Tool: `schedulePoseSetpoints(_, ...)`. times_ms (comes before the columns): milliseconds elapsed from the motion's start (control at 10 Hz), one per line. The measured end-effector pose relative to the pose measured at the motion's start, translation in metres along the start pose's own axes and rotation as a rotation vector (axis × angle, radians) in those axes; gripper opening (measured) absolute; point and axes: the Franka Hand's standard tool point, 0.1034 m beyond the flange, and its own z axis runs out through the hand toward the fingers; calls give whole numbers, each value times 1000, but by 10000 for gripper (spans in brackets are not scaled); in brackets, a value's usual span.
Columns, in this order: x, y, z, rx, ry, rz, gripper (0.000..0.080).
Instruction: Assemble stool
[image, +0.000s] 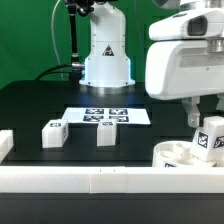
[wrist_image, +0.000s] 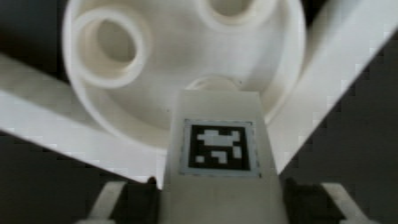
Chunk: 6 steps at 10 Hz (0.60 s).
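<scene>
The round white seat (image: 170, 156) lies at the exterior view's lower right, against the front rail. My gripper (image: 207, 125) is shut on a white leg block (image: 208, 139) with a black-and-white tag and holds it just above the seat's rim. In the wrist view the held leg (wrist_image: 221, 140) sits between my fingers (wrist_image: 125, 203), its tag facing the camera. The seat (wrist_image: 169, 85) lies beyond it with two open round sockets (wrist_image: 112, 45). Two more tagged legs (image: 54, 132) (image: 106, 131) stand on the black table to the exterior view's left.
The marker board (image: 107, 116) lies flat behind the loose legs. A long white rail (image: 90, 181) runs along the front and another (image: 5, 146) at the exterior view's left edge. The arm's white base (image: 106, 55) stands at the back. Rail strips (wrist_image: 36, 100) flank the seat.
</scene>
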Motion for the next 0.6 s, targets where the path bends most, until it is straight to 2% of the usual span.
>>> schedulePoseSetpoints(600, 0, -4, 1, 6, 25, 541, 337)
